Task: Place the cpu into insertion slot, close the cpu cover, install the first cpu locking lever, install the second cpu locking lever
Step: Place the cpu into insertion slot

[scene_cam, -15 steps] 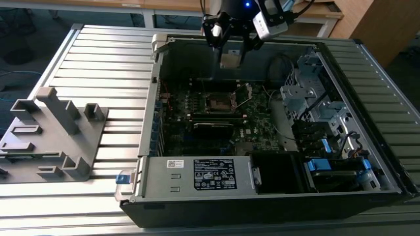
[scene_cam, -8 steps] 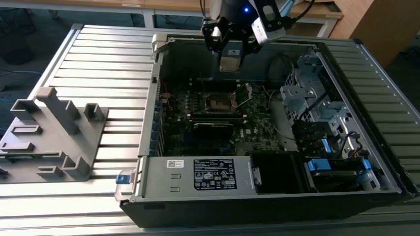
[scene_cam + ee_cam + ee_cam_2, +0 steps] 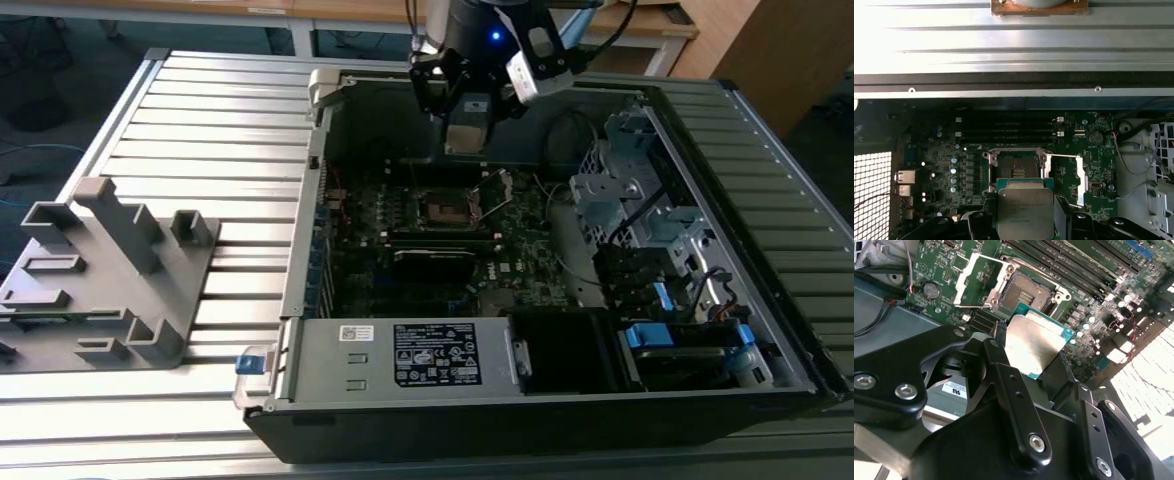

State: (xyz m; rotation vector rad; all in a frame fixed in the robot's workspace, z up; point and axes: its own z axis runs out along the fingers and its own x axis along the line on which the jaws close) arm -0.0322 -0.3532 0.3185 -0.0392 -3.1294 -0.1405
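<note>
A ribbed, silver metal tabletop point(image 3: 200, 120) carries a big black and grey computer case point(image 3: 320, 350), which lies on its side with its side panel off. A grey plastic fixture point(image 3: 107, 270) with upright posts stands well apart from the case, toward the exterior view's left. Inside the case sits the dark green motherboard point(image 3: 521, 240), and the arm's black gripper point(image 3: 467, 125) hangs over it near the far wall. The thin square silver cpu cover point(image 3: 961, 285) is swung open, just beside the small square dark insertion slot point(image 3: 1026, 292) with its metal rim, whose contact bed is showing. The black fingers point(image 3: 999, 360) are clamped on opposite edges of the small flat square cpu point(image 3: 1031, 345), dull silver-grey side up, which is held above the slot without touching it.
</note>
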